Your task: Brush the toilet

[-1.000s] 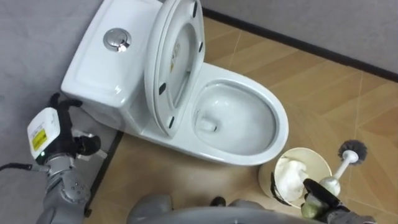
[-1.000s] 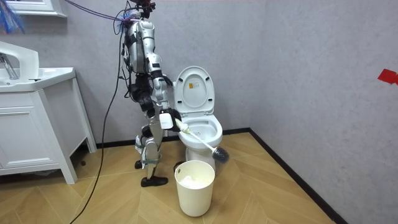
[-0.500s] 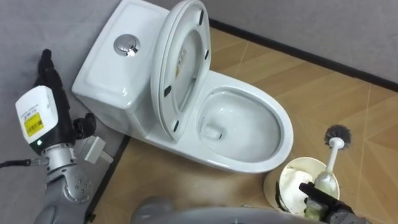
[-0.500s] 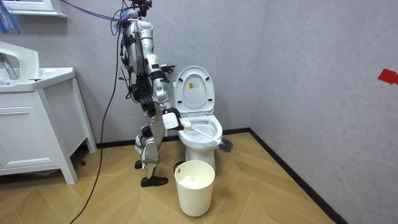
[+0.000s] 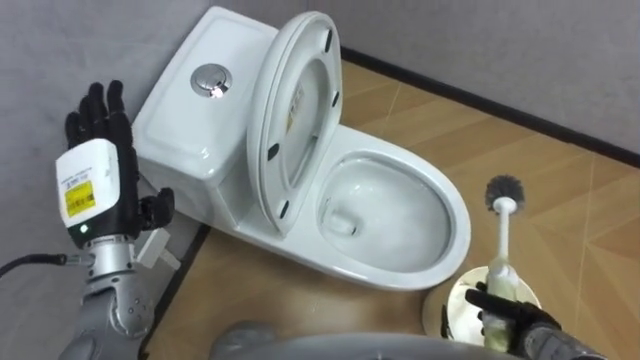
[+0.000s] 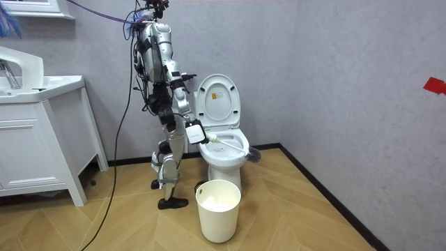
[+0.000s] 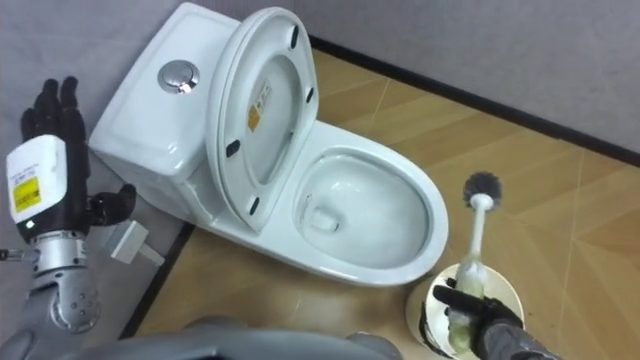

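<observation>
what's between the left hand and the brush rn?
The toilet, seat up: in the left eye view it sits between the left hand and the brush gripped by the right hand.

Whites and greys around the toilet

We see a white toilet (image 5: 400, 210) with a chrome flush button (image 5: 210, 80), a white-handled brush (image 5: 503, 238) with dark grey bristles, a cream bin (image 6: 218, 209), a pale wood herringbone floor (image 5: 560, 200) and a grey wall (image 5: 60, 50).

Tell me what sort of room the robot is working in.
Most likely a bathroom. There is a white toilet with its lid raised, a white vanity with a basin on top, and a toilet brush held in the right hand.
</observation>
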Controlling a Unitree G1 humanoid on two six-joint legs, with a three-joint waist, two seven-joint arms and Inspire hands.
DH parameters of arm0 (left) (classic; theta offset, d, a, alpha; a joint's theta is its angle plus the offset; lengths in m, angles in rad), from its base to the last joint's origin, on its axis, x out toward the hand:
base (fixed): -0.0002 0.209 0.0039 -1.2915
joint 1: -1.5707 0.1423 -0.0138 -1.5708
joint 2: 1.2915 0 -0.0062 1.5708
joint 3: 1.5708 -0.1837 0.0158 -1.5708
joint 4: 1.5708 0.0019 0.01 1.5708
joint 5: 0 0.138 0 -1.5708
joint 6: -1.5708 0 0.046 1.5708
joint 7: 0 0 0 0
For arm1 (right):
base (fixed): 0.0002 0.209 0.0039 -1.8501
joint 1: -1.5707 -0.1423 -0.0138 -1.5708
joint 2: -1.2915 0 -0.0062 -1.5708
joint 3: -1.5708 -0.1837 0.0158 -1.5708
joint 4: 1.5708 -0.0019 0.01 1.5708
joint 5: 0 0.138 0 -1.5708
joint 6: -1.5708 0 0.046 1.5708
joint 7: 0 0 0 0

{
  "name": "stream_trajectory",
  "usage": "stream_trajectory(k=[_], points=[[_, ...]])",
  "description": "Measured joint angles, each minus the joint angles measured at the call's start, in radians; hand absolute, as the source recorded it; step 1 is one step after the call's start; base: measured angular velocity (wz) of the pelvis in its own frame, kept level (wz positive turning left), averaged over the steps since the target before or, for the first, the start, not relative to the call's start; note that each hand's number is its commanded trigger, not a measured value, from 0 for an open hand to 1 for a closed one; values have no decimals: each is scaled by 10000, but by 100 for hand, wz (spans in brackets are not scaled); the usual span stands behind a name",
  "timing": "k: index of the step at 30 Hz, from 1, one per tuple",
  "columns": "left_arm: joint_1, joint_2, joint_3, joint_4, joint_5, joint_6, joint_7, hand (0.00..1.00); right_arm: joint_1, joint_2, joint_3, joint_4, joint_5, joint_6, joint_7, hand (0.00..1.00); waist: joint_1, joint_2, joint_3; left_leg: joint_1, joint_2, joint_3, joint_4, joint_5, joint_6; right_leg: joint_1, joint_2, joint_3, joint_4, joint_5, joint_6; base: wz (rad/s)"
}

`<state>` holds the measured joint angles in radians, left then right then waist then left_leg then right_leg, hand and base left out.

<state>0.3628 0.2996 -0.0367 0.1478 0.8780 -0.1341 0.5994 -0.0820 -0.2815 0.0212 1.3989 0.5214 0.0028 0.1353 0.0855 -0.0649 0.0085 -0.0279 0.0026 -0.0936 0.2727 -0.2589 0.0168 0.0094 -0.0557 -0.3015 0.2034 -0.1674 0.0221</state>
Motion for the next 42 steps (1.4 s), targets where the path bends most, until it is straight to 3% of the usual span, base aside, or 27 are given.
stream_trajectory(k=[8, 15, 23, 28, 33, 37, 42], points=[[-567, 128, -1165, 593, -43, -201, -482, 0, -777, -219, 374, -26, -2050, -349, -15, 100, -34, 142, 63, -212, -5, 70, 41, 24, 18, -263, -21, 28, 18, 0, 0, -1], [-1269, 723, -2273, 1944, -65, -200, -975, 0, -1565, -690, 1043, -304, -3648, -448, -348, 100, -175, 198, 97, -549, -5, 33, 26, 72, 8, -566, -22, 15, 9, 2, -3, 2], [-1604, 1010, -2424, 2088, -6, -217, -1169, 0, -1953, -701, 1375, -396, -4621, -685, -508, 100, -193, 177, 113, -828, 5, 58, 5, 134, 9, -849, -49, 0, 27, 2, -3, 2], [-1849, 1212, -2396, 2362, 117, -357, -1112, 0, -1922, -704, 1438, -427, -4996, -697, -520, 100, -144, 38, 193, -892, -5, 135, -43, 203, -14, -1028, -55, 66, 176, 2, -4, -3], [-2270, 1298, -2390, 2541, 114, -462, -1199, 0, -1992, -831, 1458, -697, -5363, -705, -699, 100, 23, -79, 161, -1355, -23, 209, -11, 372, -35, -1605, -99, 150, 405, 62, -103, -4], [-2624, 1486, -2429, 2859, 32, -546, -1209, 0, -2095, -852, 1787, -811, -5715, -704, -910, 100, -81, -88, 155, -1630, -23, 67, 130, 452, -93, -1748, -85, -15, 383, 135, -209, 7], [-2928, 1506, -2413, 3076, -28, -648, -1046, 0, -2055, -1008, 2057, -1055, -6600, -770, -1111, 100, -54, -154, 115, -1930, 18, 83, 309, 479, -135, -2040, -65, 4, 534, 176, -276, -1]])
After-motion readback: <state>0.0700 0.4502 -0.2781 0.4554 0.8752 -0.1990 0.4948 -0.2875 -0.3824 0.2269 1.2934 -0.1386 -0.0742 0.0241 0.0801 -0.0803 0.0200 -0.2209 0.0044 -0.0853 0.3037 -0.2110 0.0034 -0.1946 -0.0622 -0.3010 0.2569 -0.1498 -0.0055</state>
